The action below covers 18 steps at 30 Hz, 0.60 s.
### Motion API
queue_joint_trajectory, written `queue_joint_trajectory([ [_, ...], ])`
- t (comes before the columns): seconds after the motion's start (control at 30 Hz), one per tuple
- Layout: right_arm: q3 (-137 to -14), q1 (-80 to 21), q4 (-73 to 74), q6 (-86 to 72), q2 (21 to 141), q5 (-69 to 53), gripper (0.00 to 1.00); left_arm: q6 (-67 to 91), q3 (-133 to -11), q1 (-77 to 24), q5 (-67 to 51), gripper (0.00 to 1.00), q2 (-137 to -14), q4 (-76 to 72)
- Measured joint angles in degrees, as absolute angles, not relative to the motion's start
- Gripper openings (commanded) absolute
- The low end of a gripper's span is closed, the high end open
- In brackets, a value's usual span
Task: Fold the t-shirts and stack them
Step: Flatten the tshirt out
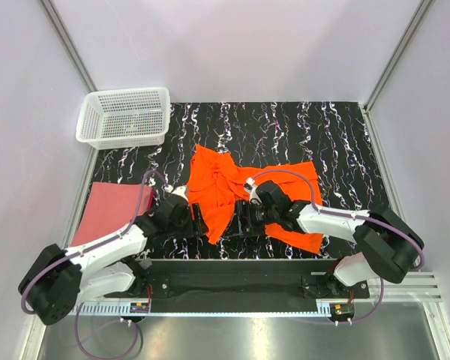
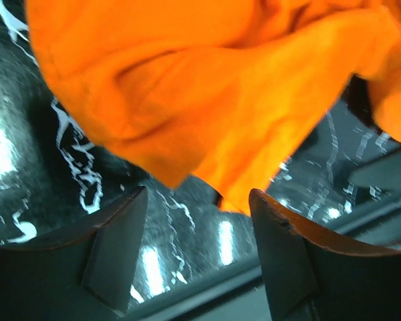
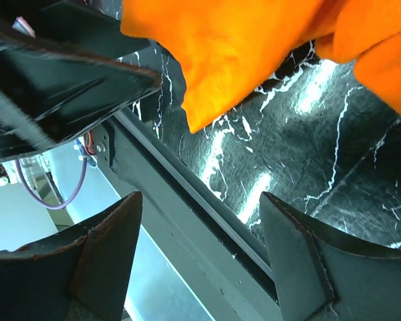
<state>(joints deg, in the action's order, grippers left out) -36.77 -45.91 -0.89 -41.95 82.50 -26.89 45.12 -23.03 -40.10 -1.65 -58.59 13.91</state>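
Black stone veined in white covers the table [image 1: 315, 135], which is closed in by pale walls. The left end effector [image 2: 198, 194] is seen spread, with nothing gripped between its fingers. A pointed fold of the orange shirt [image 2: 207, 87] lies just beyond its fingertips. The right end effector [image 3: 200, 197] is likewise spread and empty, and a corner of the same shirt is seen just ahead of it, untouched. From the overhead view the orange shirt can be seen crumpled between and beyond the two end effectors. There the pink-red shirt [image 1: 109, 210] lies flat well to the left of the left end effector, and a white basket [image 1: 127, 139] stands far beyond it. The table's dark front rail is shown clearly below the right end effector's fingers by the right wrist view.
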Motion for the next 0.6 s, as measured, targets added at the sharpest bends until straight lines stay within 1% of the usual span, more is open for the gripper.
queue_joint_trajectory([
  [0.03, -36.4, -46.0, -1.9, -42.5, 82.6, -27.0, 0.77, 45.1, -23.0, -40.1, -1.1, 0.63, -59.8, 13.3],
  [0.13, -35.8, -46.0, -3.4, -43.4, 83.0, -27.1, 0.75, 44.7, -24.1, -40.1, 0.5, 0.51, -63.8, 12.2],
  [0.17, -35.7, -46.0, -3.8, -43.6, 83.2, -27.1, 0.73, 44.5, -24.9, -40.1, 1.2, 0.45, -64.8, 11.9],
  [0.2, -35.6, -46.0, -3.9, -43.7, 83.4, -27.1, 0.72, 44.4, -25.6, -40.1, 1.9, 0.33, -65.5, 12.0],
  [0.23, -35.6, -46.0, -3.9, -43.8, 83.5, -27.0, 0.71, 44.1, -26.5, -40.1, 2.7, 0.25, -66.2, 12.2],
  [0.27, -35.6, -46.0, -4.1, -43.9, 83.6, -27.0, 0.70, 43.9, -27.3, -40.1, 3.4, 0.19, -66.4, 12.4],
  [0.3, -35.6, -46.1, -4.2, -43.9, 83.9, -26.9, 0.67, 43.6, -28.3, -40.1, 4.2, 0.10, -66.4, 12.7],
  [0.33, -35.6, -46.2, -4.5, -43.9, 84.2, -26.8, 0.66, 43.2, -29.3, -40.1, 5.1, 0.06, -66.3, 13.0],
  [0.4, -35.6, -46.5, -5.0, -44.0, 85.2, -26.6, 0.65, 42.3, -31.5, -40.1, 6.7, 0.00, -66.0, 13.5],
  [0.43, -35.6, -46.6, -5.0, -44.0, 85.7, -26.6, 0.64, 41.9, -32.3, -40.1, 7.2, 0.00, -65.6, 13.8],
  [0.6, -35.6, -46.8, -5.3, -44.0, 87.6, -26.5, 0.63, 40.5, -35.3, -40.1, 7.4, 0.00, -61.4, 14.5],
])
